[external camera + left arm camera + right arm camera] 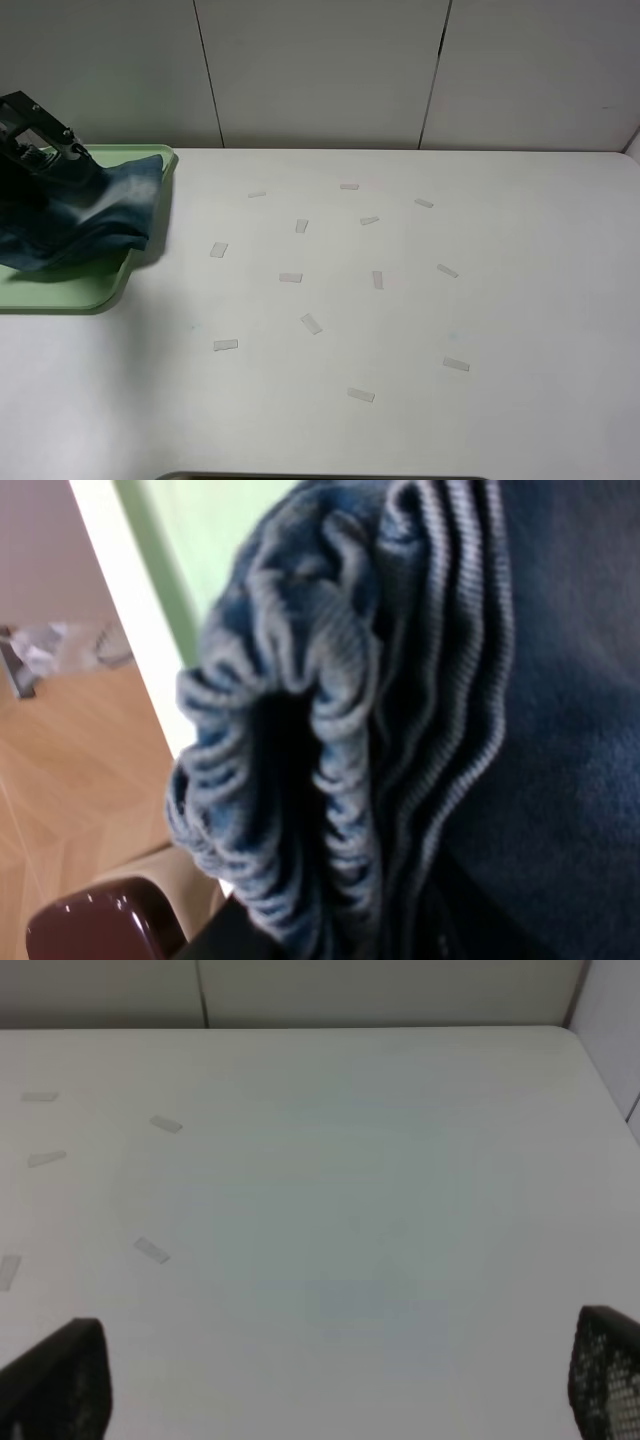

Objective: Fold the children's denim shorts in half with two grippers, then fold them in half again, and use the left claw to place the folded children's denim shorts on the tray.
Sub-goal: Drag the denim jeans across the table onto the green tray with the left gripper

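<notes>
L gripper (40,165) clamped on shorts (90,215) over tray (60,295); R gripper (330,1400) wide open; tape bits (311,323) across table (400,420).

Shorts (95,215) over the tray (60,292) at table's (520,300) far left, tape strips (311,323) scattered mid-table

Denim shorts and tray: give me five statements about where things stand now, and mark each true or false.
1. The denim shorts hang bunched over the pale-green tray. True.
2. The shorts lie spread flat in the middle of the table. False: they are at its left edge, over the tray.
3. The left gripper is at the shorts. True.
4. The right gripper holds a corner of the shorts. False: its jaws are wide apart over bare table.
5. Small tape strips dot the table. True.
</notes>
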Tool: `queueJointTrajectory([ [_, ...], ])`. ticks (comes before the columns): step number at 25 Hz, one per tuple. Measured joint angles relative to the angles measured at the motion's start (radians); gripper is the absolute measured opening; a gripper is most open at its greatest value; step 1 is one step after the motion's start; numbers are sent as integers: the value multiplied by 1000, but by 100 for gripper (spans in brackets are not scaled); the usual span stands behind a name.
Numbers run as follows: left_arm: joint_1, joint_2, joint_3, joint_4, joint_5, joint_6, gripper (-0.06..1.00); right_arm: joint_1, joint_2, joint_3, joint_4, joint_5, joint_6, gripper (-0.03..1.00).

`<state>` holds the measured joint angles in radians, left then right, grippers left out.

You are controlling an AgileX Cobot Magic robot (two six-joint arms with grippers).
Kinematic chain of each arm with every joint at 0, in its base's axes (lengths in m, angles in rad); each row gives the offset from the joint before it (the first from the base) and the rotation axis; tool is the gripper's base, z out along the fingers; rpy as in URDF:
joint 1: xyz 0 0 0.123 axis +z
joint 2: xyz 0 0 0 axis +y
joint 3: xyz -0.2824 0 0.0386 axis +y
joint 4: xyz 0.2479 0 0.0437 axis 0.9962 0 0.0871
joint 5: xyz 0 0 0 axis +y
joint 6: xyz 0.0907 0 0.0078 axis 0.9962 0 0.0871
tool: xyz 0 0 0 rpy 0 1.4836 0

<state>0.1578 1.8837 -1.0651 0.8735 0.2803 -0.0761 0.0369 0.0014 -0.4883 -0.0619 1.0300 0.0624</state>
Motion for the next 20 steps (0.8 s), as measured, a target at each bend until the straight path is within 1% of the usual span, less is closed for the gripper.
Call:
queueJointTrajectory([
  [3,11,0,6,4,0,0,22,0,0,0,0,0,0,69],
  [6,12,0,6,31,-2,4,22,0,0,0,0,0,0,69],
  [11,12,0,6,125,-16,5,22,0,0,0,0,0,0,69],
  [12,12,0,6,125,-16,5,22,0,0,0,0,0,0,69],
  [13,12,0,6,168,-25,5,22,0,0,0,0,0,0,69],
  [15,12,0,6,201,-39,5,22,0,0,0,0,0,0,69],
  [18,14,0,6,215,-54,1,22,0,0,0,0,0,0,69],
  [20,14,0,6,216,-54,-19,22,0,0,0,0,0,0,69],
])
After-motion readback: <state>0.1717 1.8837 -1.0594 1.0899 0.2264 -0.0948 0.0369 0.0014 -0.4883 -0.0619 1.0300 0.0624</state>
